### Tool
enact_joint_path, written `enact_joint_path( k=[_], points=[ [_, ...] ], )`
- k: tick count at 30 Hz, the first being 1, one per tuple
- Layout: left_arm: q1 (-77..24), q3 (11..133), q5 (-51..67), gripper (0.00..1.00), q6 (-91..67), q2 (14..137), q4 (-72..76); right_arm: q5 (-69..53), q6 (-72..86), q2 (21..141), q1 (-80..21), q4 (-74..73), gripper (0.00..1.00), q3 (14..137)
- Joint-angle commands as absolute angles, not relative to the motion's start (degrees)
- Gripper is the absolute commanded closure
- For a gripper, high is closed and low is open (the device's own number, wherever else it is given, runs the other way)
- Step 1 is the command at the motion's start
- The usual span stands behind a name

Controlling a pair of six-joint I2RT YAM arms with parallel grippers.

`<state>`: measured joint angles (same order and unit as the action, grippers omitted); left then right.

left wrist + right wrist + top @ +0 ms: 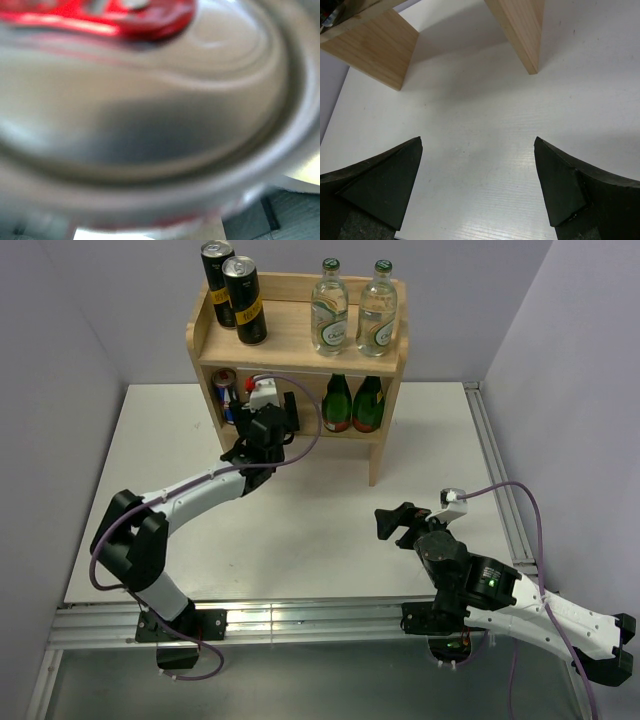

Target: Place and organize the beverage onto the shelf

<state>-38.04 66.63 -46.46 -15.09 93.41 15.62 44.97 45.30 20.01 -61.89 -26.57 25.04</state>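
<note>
The left arm (190, 485) is reaching low across the white table (330, 490), elbow bent near its base, and is pushing the left gripper (265, 408) into the lower tier of the wooden shelf (290, 332). There it is sitting between a silver-blue-red can (225, 395) at the far left and two dark green bottles (338, 403) on the right. Its wrist camera is showing only a blurred silver can lid (150, 115) with a red tab (125, 17) pressed close, so whether the jaws are gripping or free cannot be told. Two tall black cans (245, 300) are standing at the left of the rimmed top board and two clear green-capped bottles (330, 308) at its right. The right arm (500, 590) is lying folded near the front edge, and the right gripper (395, 523) is hovering empty over bare table with its fingers (385, 180) spread wide, facing the shelf's leg (520, 30).
</note>
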Motion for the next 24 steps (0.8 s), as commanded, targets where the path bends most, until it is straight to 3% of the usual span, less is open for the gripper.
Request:
enact_joint_path(
  k=[1, 16, 24],
  points=[
    [-35.59, 65.13, -50.02, 0.01, -16.61, 89.04, 10.9, 46.23, 45.0, 19.51, -62.14, -24.96, 0.0, 24.61],
    [-37.7, 60.47, -44.21, 0.01, -20.3, 80.69, 0.89, 46.85, 45.18, 19.51, -62.14, -25.14, 0.0, 24.7],
    [-43.85, 54.67, -43.33, 0.01, -26.53, 66.63, -12.29, 45.18, 43.6, 22.14, -62.14, -27.06, 0.0, 28.38]
  ],
)
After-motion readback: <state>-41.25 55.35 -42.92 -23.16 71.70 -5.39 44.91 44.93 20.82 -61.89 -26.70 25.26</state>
